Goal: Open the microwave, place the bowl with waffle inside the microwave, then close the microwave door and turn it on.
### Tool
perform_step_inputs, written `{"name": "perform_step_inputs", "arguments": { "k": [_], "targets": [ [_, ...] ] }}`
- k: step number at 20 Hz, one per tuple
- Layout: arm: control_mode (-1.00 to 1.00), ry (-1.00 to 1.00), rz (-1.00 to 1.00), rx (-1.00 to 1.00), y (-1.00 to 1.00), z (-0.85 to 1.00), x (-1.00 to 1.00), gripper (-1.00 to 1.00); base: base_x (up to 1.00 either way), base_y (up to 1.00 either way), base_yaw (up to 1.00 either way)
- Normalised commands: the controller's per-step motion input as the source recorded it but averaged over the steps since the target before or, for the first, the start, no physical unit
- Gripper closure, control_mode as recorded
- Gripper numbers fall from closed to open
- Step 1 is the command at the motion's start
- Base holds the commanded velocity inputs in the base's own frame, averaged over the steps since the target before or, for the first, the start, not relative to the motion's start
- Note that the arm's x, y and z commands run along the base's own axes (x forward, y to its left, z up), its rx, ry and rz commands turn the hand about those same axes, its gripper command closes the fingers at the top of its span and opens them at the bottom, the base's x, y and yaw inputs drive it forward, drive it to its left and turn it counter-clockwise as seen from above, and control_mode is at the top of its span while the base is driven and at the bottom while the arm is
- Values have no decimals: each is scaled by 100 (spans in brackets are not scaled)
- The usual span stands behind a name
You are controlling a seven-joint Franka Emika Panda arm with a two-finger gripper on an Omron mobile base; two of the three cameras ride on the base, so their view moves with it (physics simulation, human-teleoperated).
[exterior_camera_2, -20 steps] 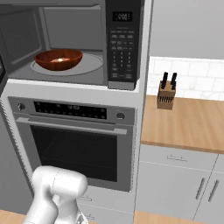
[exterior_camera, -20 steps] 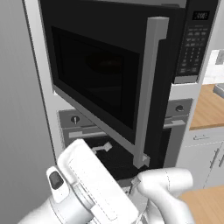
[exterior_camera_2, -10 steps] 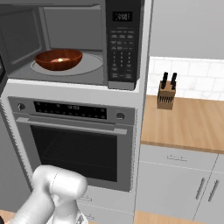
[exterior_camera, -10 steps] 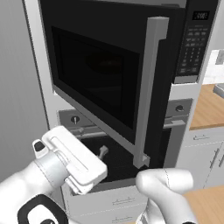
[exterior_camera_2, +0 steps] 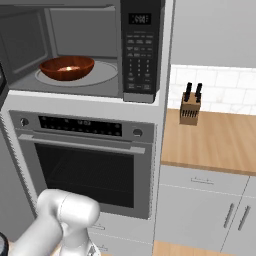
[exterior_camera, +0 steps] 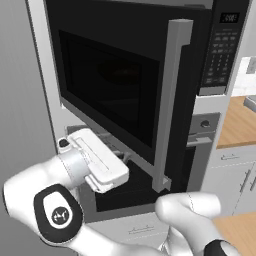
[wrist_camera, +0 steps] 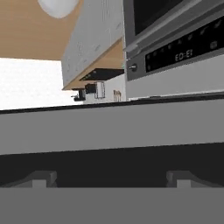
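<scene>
Still below the open microwave door (exterior_camera: 125, 95), the gripper (wrist_camera: 111, 179) keeps its jaws spread wide and empty, while the bowl with waffle (exterior_camera_2: 67, 68) sits inside the microwave (exterior_camera_2: 100, 50)

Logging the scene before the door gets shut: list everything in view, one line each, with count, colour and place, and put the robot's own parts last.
microwave: one, black, built in above the oven.
microwave door: one, black with silver bar handle, swung open.
bowl with waffle: one, reddish-brown, inside the microwave on the turntable.
oven: one, grey with dark window, under the microwave.
knife block: one, wooden with dark handles, on the counter against the wall.
counter: one, wooden, right of the oven.
cabinets: grey, under the counter.
arm: one, white, low in front of the oven.
gripper: one, open, nothing held, below the open door.
</scene>
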Motion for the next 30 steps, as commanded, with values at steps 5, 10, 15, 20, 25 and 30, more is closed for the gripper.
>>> {"name": "perform_step_inputs", "arguments": {
  "k": [5,10,15,20,25,30],
  "targets": [
    [-100,2,-15,0,-93,6,-17,-100,0,0,0],
    [-100,14,-9,0,-90,38,-9,-100,0,0,0],
    [-100,22,0,0,-63,62,7,-100,0,0,0],
    [-100,9,16,3,-47,35,41,-100,0,0,0],
    [-100,0,34,11,-62,0,78,-100,0,0,0],
    [-100,0,46,15,-59,0,99,-100,0,0,0]
  ]
}}
